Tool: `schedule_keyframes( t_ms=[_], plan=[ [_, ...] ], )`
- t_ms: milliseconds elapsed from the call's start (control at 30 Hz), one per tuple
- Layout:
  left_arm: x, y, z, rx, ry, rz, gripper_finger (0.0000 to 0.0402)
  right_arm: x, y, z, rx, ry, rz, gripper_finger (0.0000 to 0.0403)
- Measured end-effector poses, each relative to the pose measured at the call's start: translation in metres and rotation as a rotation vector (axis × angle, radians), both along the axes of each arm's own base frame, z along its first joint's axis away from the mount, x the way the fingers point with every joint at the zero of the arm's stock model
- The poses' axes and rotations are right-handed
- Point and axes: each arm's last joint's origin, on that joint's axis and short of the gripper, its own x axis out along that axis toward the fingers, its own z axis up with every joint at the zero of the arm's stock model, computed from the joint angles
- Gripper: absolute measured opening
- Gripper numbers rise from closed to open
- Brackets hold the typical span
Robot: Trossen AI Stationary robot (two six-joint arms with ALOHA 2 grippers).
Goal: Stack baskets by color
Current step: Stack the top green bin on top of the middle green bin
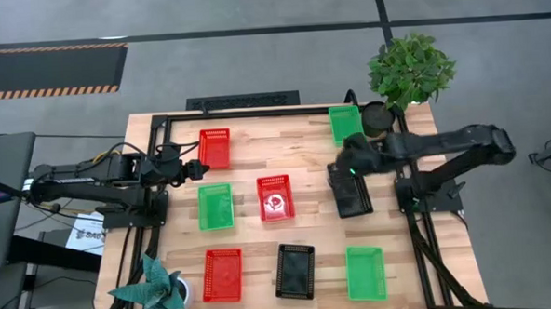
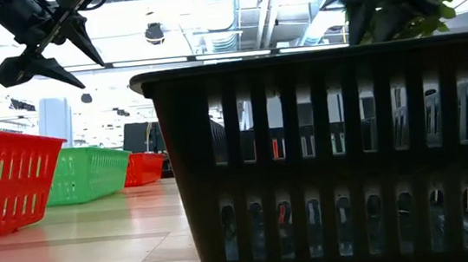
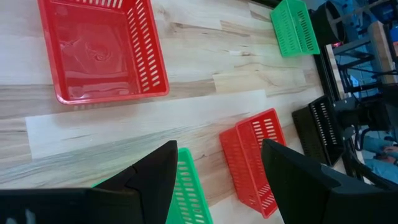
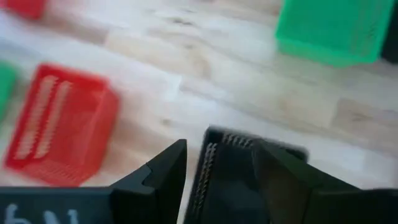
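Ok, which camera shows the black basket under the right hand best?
The high view: most of the black basket shows, partly under the right hand. The right wrist view catches only one end of it; the left wrist view shows it small and far off. The low view's big black basket is probably another.

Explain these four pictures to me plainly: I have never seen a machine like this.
Two dark robot arms work at a wooden table. One picture looks straight down, one looks level across the tabletop, and two come from cameras on the wrists. Small red, green and black baskets lie spread over the table, with a plant at a far corner. The left gripper hovers open beside a red basket, holding nothing. The right gripper stands open over a black basket; nothing looks lifted.
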Motion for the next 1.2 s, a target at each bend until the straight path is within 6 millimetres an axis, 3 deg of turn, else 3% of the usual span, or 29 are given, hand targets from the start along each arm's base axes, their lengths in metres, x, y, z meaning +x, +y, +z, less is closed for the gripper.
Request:
schedule_keyframes(
  t_ms=[267,500,733,1000,1100,1200],
  plan=[
    [0.0,0.0,0.0,-0.002,0.002,-0.009,0.022,0.037,-0.066,-0.035,-0.049,0.237,0.023,0.0229],
    [0.0,0.0,0.0,-0.001,0.003,-0.011,0.022,0.047,-0.109,-0.074,-0.022,0.44,0.002,0.023],
    [0.0,0.0,0.0,-0.001,0.003,-0.01,0.022,0.056,-0.134,-0.098,-0.03,0.456,0.011,0.023],
    [0.0,0.0,0.0,-0.004,0.001,-0.005,0.022,0.055,-0.149,-0.122,0.029,0.515,-0.025,0.0227],
    [0.0,0.0,0.0,-0.003,0.001,-0.005,0.022,0.055,-0.152,-0.126,0.042,0.521,-0.043,0.0204],
    [0.0,0.0,0.0,0.001,0.002,-0.003,0.022,0.053,-0.155,-0.128,0.054,0.518,-0.054,0.0158]
  ],
)
